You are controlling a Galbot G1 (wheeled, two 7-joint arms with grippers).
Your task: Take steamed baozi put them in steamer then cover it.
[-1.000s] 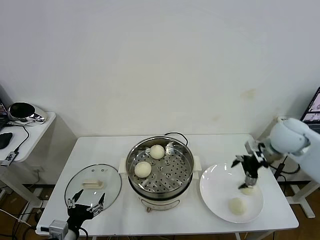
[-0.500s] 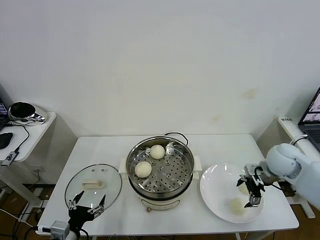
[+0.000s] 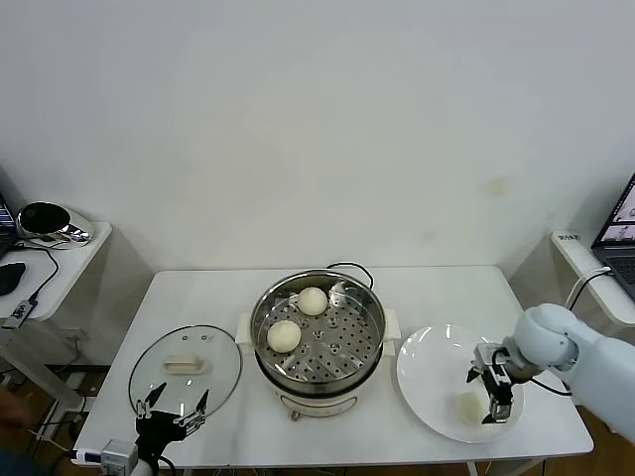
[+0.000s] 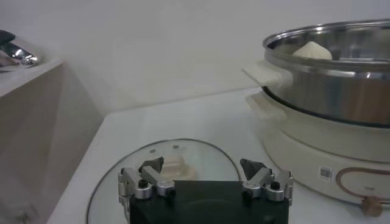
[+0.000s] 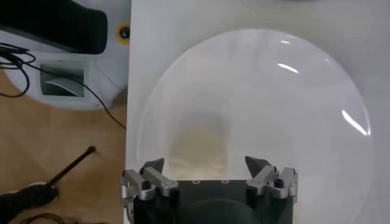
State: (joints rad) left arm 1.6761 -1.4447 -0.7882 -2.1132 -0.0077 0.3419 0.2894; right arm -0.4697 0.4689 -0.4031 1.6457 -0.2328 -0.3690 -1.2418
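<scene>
The steamer (image 3: pixel 370 349) stands mid-table with two steamed baozi (image 3: pixel 312 300) (image 3: pixel 284 335) on its perforated tray. One of them (image 4: pixel 312 50) peeks over the steamer rim (image 4: pixel 329 67) in the left wrist view. On the white plate (image 3: pixel 427 382) to the right lies another baozi (image 3: pixel 467 407). My right gripper (image 3: pixel 489 394) is open and low over the plate, right beside that bun. The right wrist view shows the baozi (image 5: pixel 196 149) just ahead of the open right gripper (image 5: pixel 207 165), untouched. My left gripper (image 3: pixel 174 405) (image 4: pixel 203 165) hovers open at the near edge of the glass lid (image 3: pixel 185 367) (image 4: pixel 201 155).
The plate (image 5: pixel 292 103) lies close to the table's front right edge, with floor and cables beyond. A side table (image 3: pixel 45 258) stands at the left. A laptop (image 3: pixel 620 233) sits at the far right. A black cord (image 3: pixel 347 268) runs behind the steamer.
My right gripper has moved down and toward the front of the plate, ending beside the front baozi. The plate's second bun no longer shows. The left arm has not moved.
</scene>
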